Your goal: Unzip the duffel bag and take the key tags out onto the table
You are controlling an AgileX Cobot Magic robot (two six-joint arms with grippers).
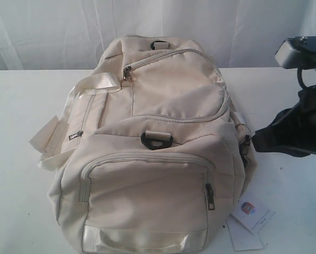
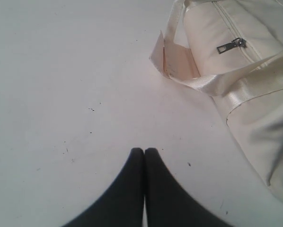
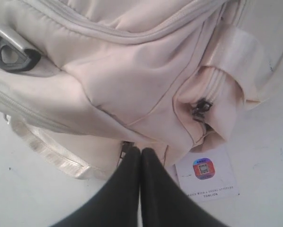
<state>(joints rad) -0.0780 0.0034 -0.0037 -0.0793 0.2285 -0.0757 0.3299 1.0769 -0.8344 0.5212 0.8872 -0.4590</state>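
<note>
Exterior view: duffel bag [image 1: 152, 153] sits mid-bench [image 1: 20, 106], the zips that show all shut, key tags nowhere in sight, so nothing's done yet. Left wrist: left gripper [image 2: 144, 151] clenched, empty, over bare bench beside the bag. Right wrist: right gripper [image 3: 141, 151] clenched too, empty, near a side zipper pull [image 3: 201, 108]
</note>
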